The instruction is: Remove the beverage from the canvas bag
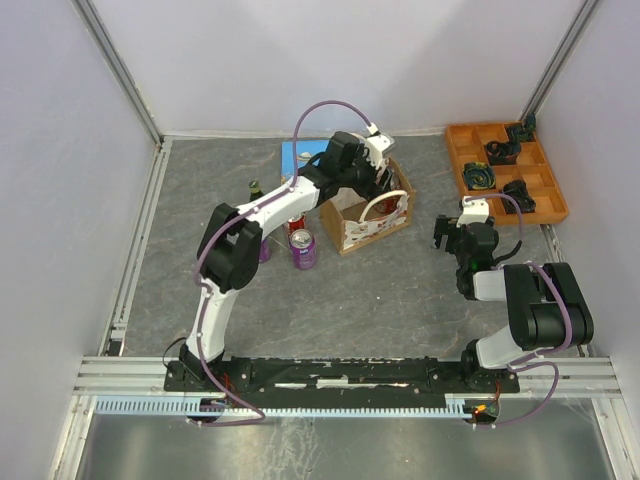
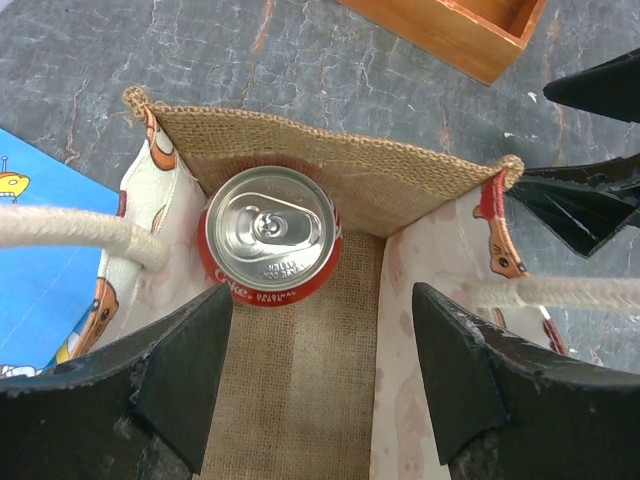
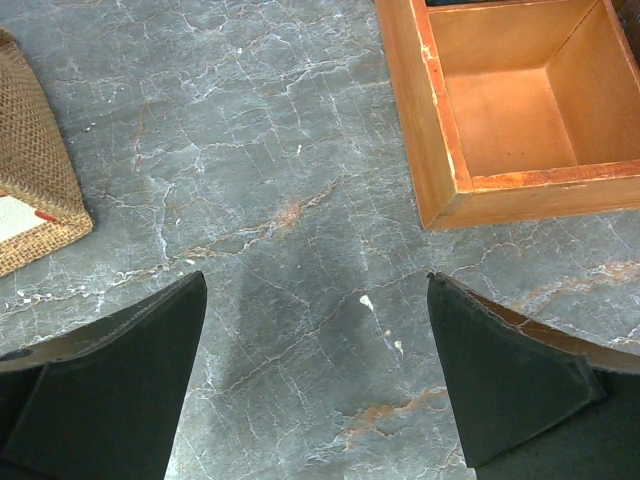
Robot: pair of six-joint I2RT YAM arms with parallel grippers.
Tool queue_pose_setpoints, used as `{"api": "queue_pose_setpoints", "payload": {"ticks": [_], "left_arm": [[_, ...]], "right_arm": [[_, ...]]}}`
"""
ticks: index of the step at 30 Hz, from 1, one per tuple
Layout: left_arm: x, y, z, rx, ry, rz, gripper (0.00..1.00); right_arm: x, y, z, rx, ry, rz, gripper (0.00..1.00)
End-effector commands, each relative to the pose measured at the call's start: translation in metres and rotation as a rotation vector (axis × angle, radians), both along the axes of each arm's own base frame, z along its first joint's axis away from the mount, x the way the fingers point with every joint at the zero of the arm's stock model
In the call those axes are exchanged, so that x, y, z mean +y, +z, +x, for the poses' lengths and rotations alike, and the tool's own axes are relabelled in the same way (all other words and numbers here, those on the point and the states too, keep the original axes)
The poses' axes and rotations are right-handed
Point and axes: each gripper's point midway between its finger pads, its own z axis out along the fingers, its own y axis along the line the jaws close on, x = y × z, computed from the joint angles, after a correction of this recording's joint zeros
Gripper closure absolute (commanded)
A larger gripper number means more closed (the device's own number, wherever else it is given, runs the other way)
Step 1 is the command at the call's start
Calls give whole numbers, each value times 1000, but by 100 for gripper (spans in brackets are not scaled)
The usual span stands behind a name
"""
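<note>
The canvas bag [image 1: 365,218] stands upright mid-table, with tan burlap ends [image 2: 330,150], cream printed sides and white rope handles [image 2: 70,232]. A red Coke can [image 2: 270,236] stands upright inside it, against the far burlap wall. My left gripper [image 2: 322,296] is open and empty. It hangs over the bag's mouth [image 1: 385,182], its fingers just near of the can and not touching it. My right gripper [image 1: 452,236] is open and empty over bare table [image 3: 315,282], right of the bag. A corner of the bag [image 3: 30,170] shows in the right wrist view.
A purple can [image 1: 303,250], a red can [image 1: 296,224] and a dark bottle [image 1: 255,190] stand left of the bag. A flat blue book [image 1: 300,155] lies behind it. An orange compartment tray [image 1: 505,170] with dark parts sits back right. White walls enclose the table.
</note>
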Motion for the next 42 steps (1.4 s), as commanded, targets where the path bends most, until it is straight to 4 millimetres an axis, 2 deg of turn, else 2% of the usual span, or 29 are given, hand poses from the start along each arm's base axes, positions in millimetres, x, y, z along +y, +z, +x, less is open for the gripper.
{"api": "queue_pose_setpoints", "payload": {"ticks": [1,10,13,15,23,26,27,28,37,39,40,41,42], "left_arm": [[-12,19,9,0,5,-63,20],[-7,8,26,-2,101,-39,16],[-6,10,31,-17,121,-36,7],[-7,8,33,-18,123,-27,6],[-15,-7,37,0,101,-24,4],[-17,-2,39,-7,95,-34,4],[-18,-15,39,10,94,-22,4],[-19,-19,40,13,93,-22,4],[-24,-33,44,20,99,-44,5],[-25,-34,46,16,104,-53,8],[-26,-33,46,14,104,-59,14],[-26,-32,46,12,102,-63,24],[-28,-30,46,7,98,-68,45]], "right_arm": [[1,19,13,-68,7,-1,1],[0,20,13,-69,7,-1,1],[1,19,13,-68,6,-1,1],[1,19,13,-68,7,-1,1],[1,19,13,-68,6,-1,1],[1,19,12,-67,6,-1,1],[1,19,12,-67,6,-1,1],[1,20,13,-69,6,-1,1],[1,19,13,-68,6,-1,1],[1,19,13,-68,6,-1,1],[0,19,13,-69,6,-1,1],[0,20,13,-69,7,-1,1],[1,19,13,-68,7,-1,1]]}}
